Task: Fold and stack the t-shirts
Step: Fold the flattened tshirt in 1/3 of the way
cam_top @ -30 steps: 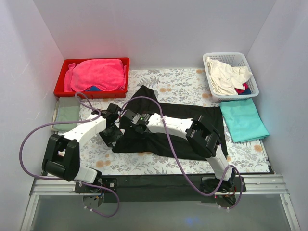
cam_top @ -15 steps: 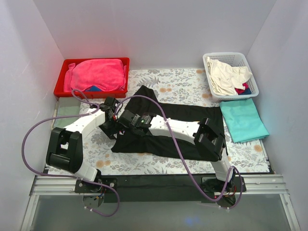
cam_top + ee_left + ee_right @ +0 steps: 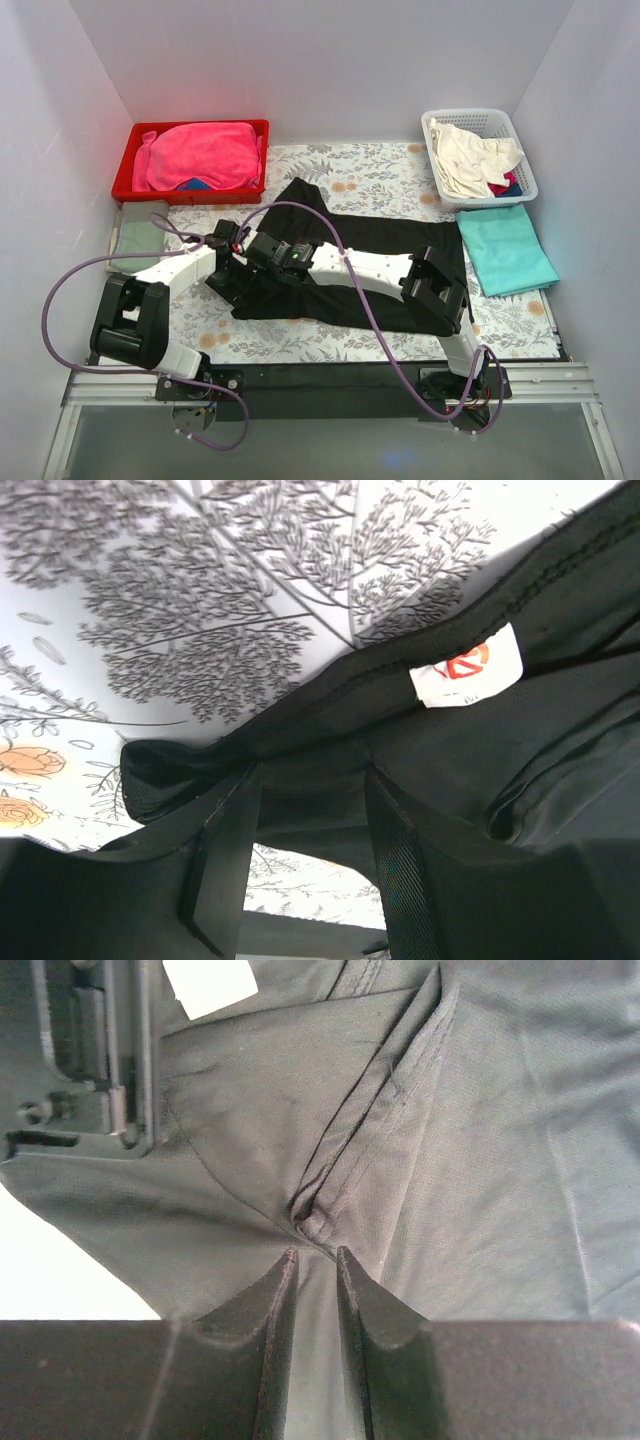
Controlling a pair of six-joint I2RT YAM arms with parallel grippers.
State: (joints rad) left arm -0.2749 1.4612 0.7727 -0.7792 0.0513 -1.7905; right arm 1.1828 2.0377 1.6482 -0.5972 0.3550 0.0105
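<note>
Plain black t-shirt (image 3: pixel 390 235); just ahead of the left jaws its white label (image 3: pixel 467 667) bears a red logo. Beyond those jaws, white table cover (image 3: pixel 200 580) printed with grey foliage and orange flowers. Plain teal t-shirt (image 3: pixel 507 248). Red bin (image 3: pixel 190 194), pink cloth (image 3: pixel 200 152); white basket (image 3: pixel 492 201), cream cloth (image 3: pixel 475 155).

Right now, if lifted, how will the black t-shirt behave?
Likely floppy: the black t-shirt lies in creases below the jaws of the right gripper. Probably light; folds look thin. It would likely drape and drag, since most lies spread on the table.
</note>
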